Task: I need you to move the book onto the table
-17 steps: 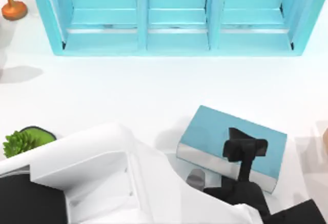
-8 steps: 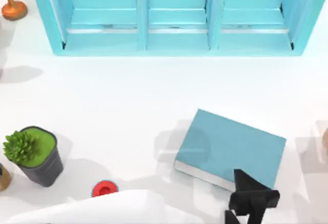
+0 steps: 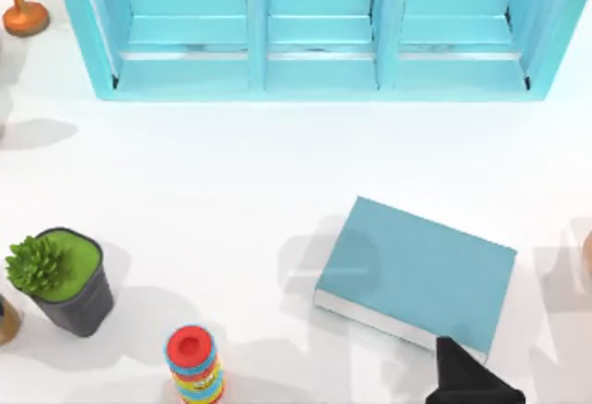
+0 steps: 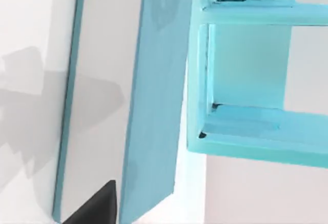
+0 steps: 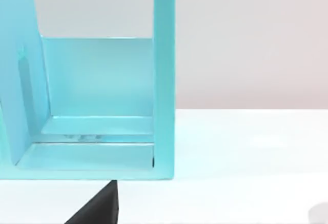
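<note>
Book (image 3: 418, 273): lies flat on the table (image 3: 231, 173), at about 5 o'clock from the table's middle, cover up, page edges facing 6 o'clock. It is well apart from the shelf unit (image 3: 314, 30) at 12 o'clock. Judged placed: flat and fully supported, so the task looks done.
Left gripper (image 3: 472, 381): a dark finger shows at the book's near corner, about 5 o'clock. Holding nothing that can be seen; whether its fingers are parted or closed, I cannot tell.
Right arm: its wrist view faces the shelf unit's end compartment; finger state cannot be told.
Shelf compartments: the three seen are bare.
Bystanders: potted plant (image 3: 57, 279) at 8 o'clock, ring stack (image 3: 194, 363) at 7 o'clock, orange stand (image 3: 22, 8) at 10 o'clock; all well apart from the book.
Markings: no writing, brand or label readable on cover, spine or shelf.
</note>
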